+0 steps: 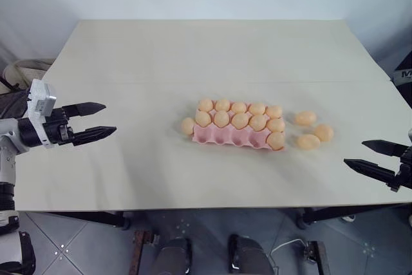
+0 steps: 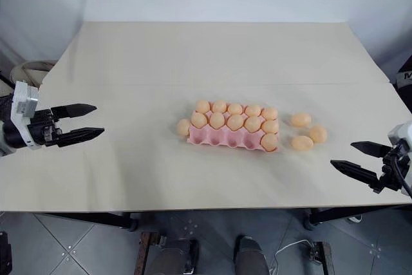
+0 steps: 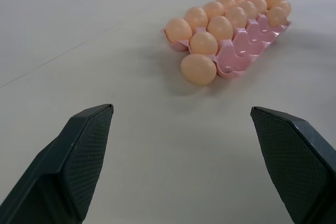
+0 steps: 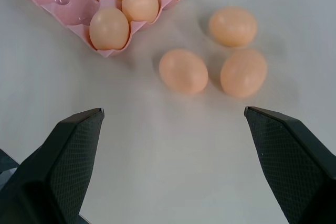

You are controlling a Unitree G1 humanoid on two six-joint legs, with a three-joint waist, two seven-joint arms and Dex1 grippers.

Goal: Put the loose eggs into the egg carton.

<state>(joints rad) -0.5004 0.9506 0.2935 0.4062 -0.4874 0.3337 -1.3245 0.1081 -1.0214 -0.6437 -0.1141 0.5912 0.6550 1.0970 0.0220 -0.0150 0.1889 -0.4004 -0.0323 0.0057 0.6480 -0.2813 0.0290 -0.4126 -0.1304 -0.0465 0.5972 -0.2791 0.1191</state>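
Both grippers, left gripper and right gripper, hover empty, fingers spread wide. Pink scalloped egg carton sits mid-table, near row mostly vacant. Four smooth peach loose eggs rest beside its ends.

A pale bench carries a pink carton near its middle, eggs in most cups. One loose egg touches the carton's left end. Three more eggs lie clustered just beside its right end.
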